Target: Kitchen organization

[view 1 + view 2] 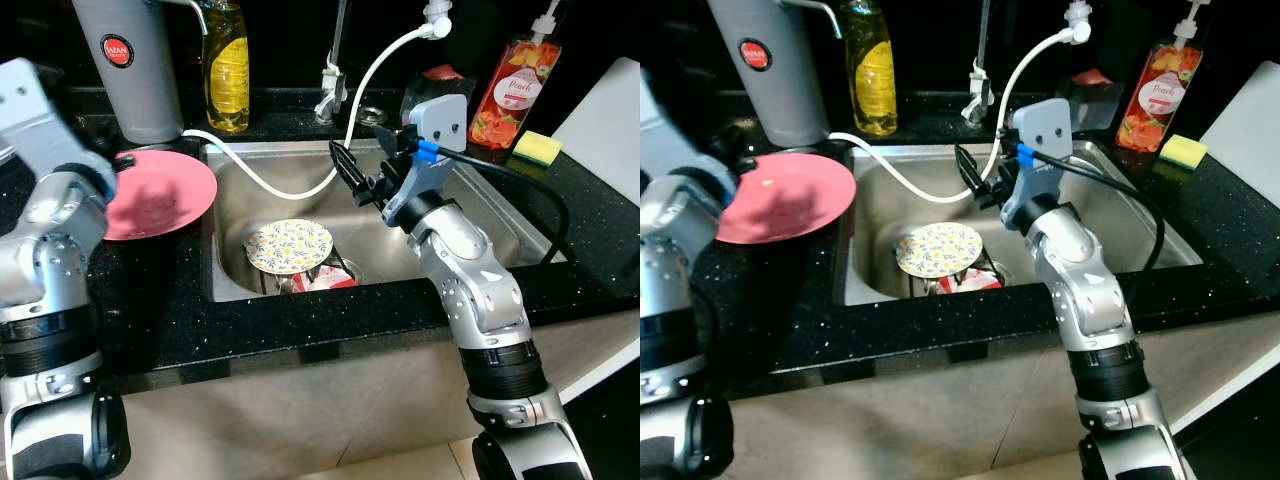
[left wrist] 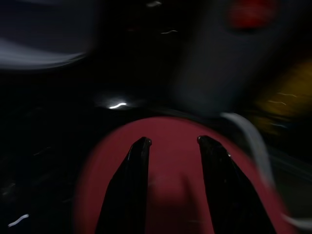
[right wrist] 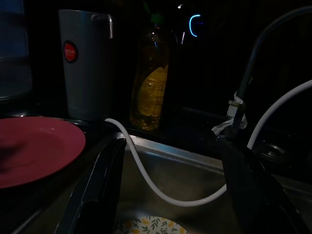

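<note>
Your left tool (image 2: 173, 146) hovers right over the red plate (image 1: 160, 195) on the black surface (image 1: 150, 310), fingers apart, gripping nothing. Your right tool (image 1: 350, 175) hangs over the sink (image 1: 480, 215), spread wide, with the floral plate (image 1: 289, 246) down below it.

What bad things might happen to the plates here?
The pink plate pokes over the edge of the sink, with the left gripper open above it; a bump might tip it in. The right gripper is open over the sink beside the white hose, so it may snag the hose. The flowery plate rests on things in the sink and might slide.
</note>
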